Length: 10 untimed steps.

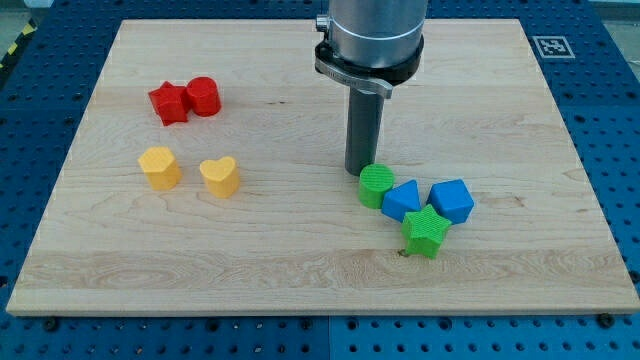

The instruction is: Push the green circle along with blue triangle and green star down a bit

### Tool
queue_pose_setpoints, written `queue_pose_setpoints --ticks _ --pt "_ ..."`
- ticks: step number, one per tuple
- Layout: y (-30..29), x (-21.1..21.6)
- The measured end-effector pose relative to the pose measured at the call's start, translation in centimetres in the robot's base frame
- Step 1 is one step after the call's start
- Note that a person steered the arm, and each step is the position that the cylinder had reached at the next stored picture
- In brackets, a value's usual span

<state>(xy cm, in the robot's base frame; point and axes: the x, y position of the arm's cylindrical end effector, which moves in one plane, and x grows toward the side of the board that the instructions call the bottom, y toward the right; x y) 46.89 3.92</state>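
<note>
Camera view: my tip [360,172] sits on the wooden tabletop [300,260], just above and to the view's left of the green circle [376,186], touching it or very nearly so. No gripper on this arm, only the dark rod, so nothing to spread or pinch

Green circle is pressed against the left side of the blue triangle [403,200]. Green star [425,231] lies just below the triangle, touching it. A blue cube-like block [452,201] sits to the right of the triangle, against the star's upper right. All four form one tight cluster right of centre, lower half

View's left, well apart from the cluster: red star [168,102] touching a red cylinder [203,96] near the top; below them a yellow rounded block [159,167] and a yellow heart [220,176], near each other, not touching
</note>
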Motion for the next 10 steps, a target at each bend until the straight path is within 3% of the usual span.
queue_pose_setpoints --ticks 9,10 --pt "0.2 0.9" --pt "-4.1 0.4"
